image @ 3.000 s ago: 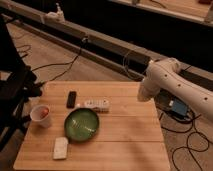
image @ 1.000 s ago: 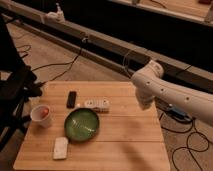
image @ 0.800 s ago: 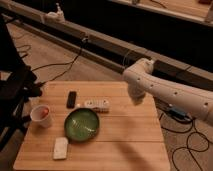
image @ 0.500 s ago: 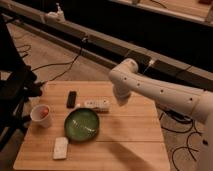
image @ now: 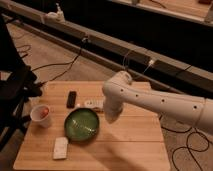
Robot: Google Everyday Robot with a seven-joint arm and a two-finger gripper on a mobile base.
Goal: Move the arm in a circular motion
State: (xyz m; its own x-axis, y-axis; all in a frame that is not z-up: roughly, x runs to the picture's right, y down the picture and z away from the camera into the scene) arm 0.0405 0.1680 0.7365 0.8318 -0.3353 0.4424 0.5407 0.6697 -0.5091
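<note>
Your items, as they stand on the desk:

- The arm: glossy white, thick rounded segments with small dark dots. It comes in from beyond the right edge of the desk, crosses above the far right corner, and bends at a bulbous joint over the middle of the far edge. Its last segment points down toward the desk's centre.
- Gripper: at the lower end of that downward segment, over the desk's centre and just right of the green bowl. You cannot tell whether it is wide or narrow, but it holds nothing that you can see. It does not touch the wood.
- Green bowl: round and upright, left of centre.
- White strip: a small flat item lying between the bowl and the far edge, partly behind the arm.
- Black bar: a short dark item left of the strip, near the far edge.
- White cup: close to the left edge, with something red inside.
- White block: flat and rectangular, near the near left corner.
- Black chair: beside the left edge, off the desk.
</note>
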